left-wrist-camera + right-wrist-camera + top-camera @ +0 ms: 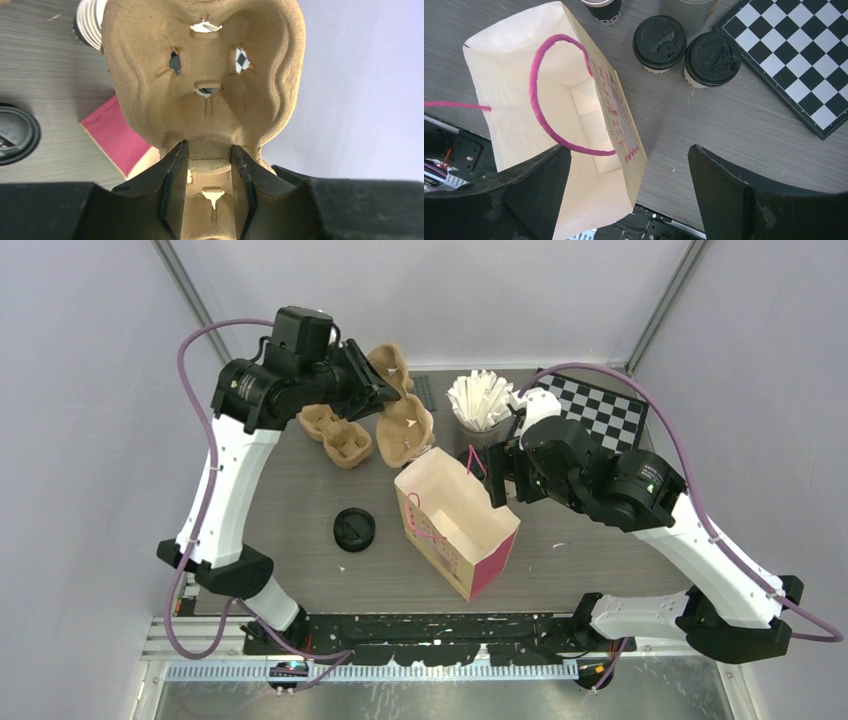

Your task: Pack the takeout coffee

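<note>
Left gripper [209, 150] clamps the brown moulded-pulp cup carrier [200, 75] aloft, probably to load it, while right gripper [626, 155] hangs wide open and empty at the mouth of the pink-handled cream paper bag [514, 60], two black-lidded cream paper coffee cups [659, 42] standing unpacked beside the checkerboard [804, 65].

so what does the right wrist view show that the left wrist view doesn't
Only the right wrist: two lidded coffee cups side by side, the paper bag's open inside with its pink handle, and the open right gripper. Only the left wrist: the left gripper shut on a pulp cup carrier, and a black lid at the left edge. Both: the paper bag and the grey table.
</note>
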Robot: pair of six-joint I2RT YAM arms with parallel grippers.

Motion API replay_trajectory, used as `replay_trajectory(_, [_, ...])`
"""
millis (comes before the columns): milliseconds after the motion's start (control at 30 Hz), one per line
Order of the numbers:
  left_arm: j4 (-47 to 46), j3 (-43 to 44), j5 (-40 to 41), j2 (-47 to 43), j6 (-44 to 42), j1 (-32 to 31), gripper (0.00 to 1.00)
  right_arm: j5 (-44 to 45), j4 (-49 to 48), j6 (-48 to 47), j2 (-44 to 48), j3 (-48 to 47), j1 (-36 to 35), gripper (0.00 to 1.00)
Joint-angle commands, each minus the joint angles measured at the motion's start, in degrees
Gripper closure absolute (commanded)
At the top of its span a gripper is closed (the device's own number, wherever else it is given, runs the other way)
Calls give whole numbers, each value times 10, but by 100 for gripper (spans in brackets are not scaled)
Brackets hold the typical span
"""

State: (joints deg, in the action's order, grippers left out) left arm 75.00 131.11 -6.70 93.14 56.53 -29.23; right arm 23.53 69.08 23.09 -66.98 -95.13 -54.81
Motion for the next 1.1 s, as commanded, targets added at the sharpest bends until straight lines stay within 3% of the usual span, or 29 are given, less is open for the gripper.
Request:
replay_trajectory(0, [-38,3,-16,-31,50,-20,73,18,4,20,25,7,-2,9])
replay_trajectory(1067, [-108,13,-3,-17,140,-160,75,71,30,73,58,18,-2,9])
